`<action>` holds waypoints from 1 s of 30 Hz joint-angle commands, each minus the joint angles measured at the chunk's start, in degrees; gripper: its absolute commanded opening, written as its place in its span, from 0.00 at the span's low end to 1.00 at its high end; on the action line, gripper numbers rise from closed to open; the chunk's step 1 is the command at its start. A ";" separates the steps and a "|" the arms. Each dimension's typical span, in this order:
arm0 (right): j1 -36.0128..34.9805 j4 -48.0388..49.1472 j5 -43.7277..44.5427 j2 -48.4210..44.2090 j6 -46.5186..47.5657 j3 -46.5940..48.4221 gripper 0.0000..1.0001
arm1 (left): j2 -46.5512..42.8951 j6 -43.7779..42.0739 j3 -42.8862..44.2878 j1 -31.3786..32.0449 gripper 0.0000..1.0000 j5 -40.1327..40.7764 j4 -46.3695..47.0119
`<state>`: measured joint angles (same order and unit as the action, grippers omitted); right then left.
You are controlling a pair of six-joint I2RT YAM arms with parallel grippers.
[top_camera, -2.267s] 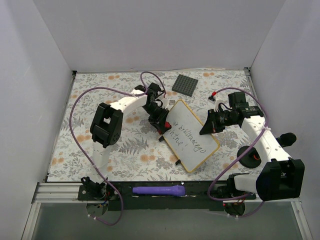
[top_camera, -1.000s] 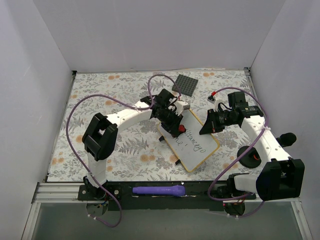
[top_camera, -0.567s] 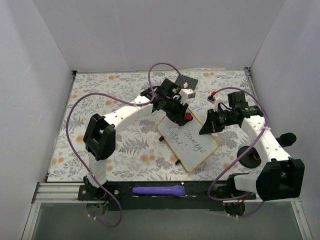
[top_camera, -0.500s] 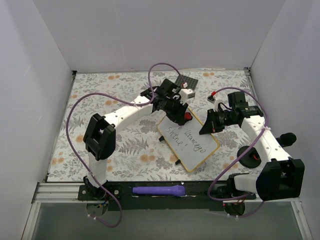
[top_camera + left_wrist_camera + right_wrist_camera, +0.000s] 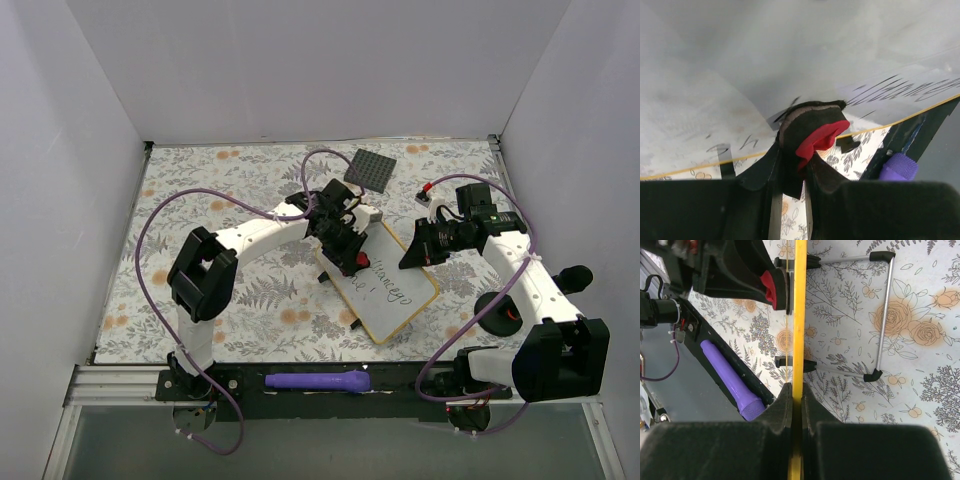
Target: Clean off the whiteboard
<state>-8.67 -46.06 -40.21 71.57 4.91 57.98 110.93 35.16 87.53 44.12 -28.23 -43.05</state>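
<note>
The whiteboard (image 5: 392, 293) lies tilted on the floral table, with black handwriting left on its right half. My left gripper (image 5: 352, 256) is shut on a red and black eraser (image 5: 812, 134) and presses it on the board's upper left part (image 5: 715, 95). Handwriting (image 5: 900, 89) shows just beyond the eraser. My right gripper (image 5: 411, 257) is shut on the board's yellow edge (image 5: 800, 315), seen edge-on between its pads (image 5: 799, 395). The eraser also shows in the right wrist view (image 5: 774, 287), on the board's far side.
A dark grey studded plate (image 5: 370, 170) lies at the back. A purple microphone (image 5: 318, 380) lies in the black rail at the near edge, and also shows in the right wrist view (image 5: 730, 377). The board's wire stand (image 5: 885, 315) rests on the floral cloth.
My left gripper slid with the eraser from the board's upper corner back down and left across the board. Less writing shows than at the earliest frame. The right arm has not moved.
</note>
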 commanded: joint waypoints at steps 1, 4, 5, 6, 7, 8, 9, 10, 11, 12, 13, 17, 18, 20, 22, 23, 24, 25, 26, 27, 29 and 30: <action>-0.65 1.24 -1.37 -1.61 1.60 1.17 0.01 | -3.71 0.35 6.60 3.60 0.00 2.38 6.48; -0.65 1.41 -1.28 -1.70 1.33 1.09 0.01 | -2.31 1.23 6.26 3.52 0.00 3.00 7.10; -0.65 1.42 -1.28 -1.70 1.33 1.00 0.01 | -2.04 1.23 5.64 3.34 0.00 3.09 7.27; -0.65 1.50 -1.19 -1.87 1.33 0.83 0.01 | -1.95 0.97 3.55 3.26 0.00 2.66 7.80; -0.65 1.50 -1.19 -1.96 1.16 0.74 0.01 | -2.21 0.79 2.14 3.17 0.00 2.22 8.50; -0.56 1.59 -1.19 -1.96 1.16 0.47 0.01 | -2.48 0.36 0.99 3.25 0.00 1.26 9.29; -0.56 1.59 -1.28 -2.05 0.98 0.38 0.01 | -2.65 0.09 0.02 3.95 0.00 1.25 9.65; -0.56 1.68 -1.28 -2.14 0.98 0.38 0.01 | -3.26 -0.17 -1.29 4.48 0.00 1.42 9.74; -0.65 1.77 -1.45 -2.22 0.98 0.30 0.01 | -3.79 -0.96 -2.44 5.18 0.00 2.12 10.17; -0.56 1.68 -1.45 -2.31 0.98 0.12 0.01 | -4.67 -1.49 -3.58 6.93 0.00 2.65 11.66; -0.56 1.77 -1.63 -2.40 0.89 0.03 0.01 | -6.07 -1.84 -5.42 7.82 0.00 3.35 12.45; -0.56 1.77 -2.07 -2.31 0.72 -0.14 0.01 | -7.14 -2.29 -5.53 10.99 0.00 5.72 13.96; -0.56 1.77 -2.07 -2.31 0.72 -0.14 0.01 | -7.05 -1.33 -5.00 10.99 0.00 6.69 13.96; -0.65 1.77 -2.07 -1.87 0.72 0.12 0.01 | -5.91 -0.62 -2.55 10.46 0.00 7.92 13.34; -0.65 1.85 -2.33 -1.61 0.46 0.30 0.01 | -5.12 0.70 -1.22 8.97 0.00 8.36 12.81; -0.65 1.85 -2.42 -1.61 0.45 0.30 0.01 | -4.68 0.79 0.00 8.71 0.00 8.89 12.64; -0.65 1.85 -2.42 -1.52 0.54 0.38 0.01 | -4.68 0.79 0.19 8.70 0.00 9.24 12.38; -0.56 1.85 -2.51 -1.52 0.46 0.56 0.01 | -4.76 0.70 0.36 8.62 0.04 9.94 12.46; -0.65 1.85 -2.51 -1.43 0.54 0.65 0.01 | -4.94 0.79 0.28 8.70 0.10 10.38 12.55; -0.56 1.85 -2.51 -1.35 0.54 0.73 0.01 | -5.46 0.79 -0.25 8.62 0.18 10.56 13.07; -0.65 1.85 -2.51 -1.26 0.54 0.91 0.01 | -6.25 0.53 -0.78 8.62 0.36 10.74 13.43; -0.65 1.85 -2.60 -1.17 0.54 0.91 0.01 | -6.95 0.61 -1.30 8.62 0.38 10.91 13.95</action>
<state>-8.71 -45.69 -40.05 70.94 4.69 57.69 106.63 35.86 85.67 53.19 -21.39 -34.06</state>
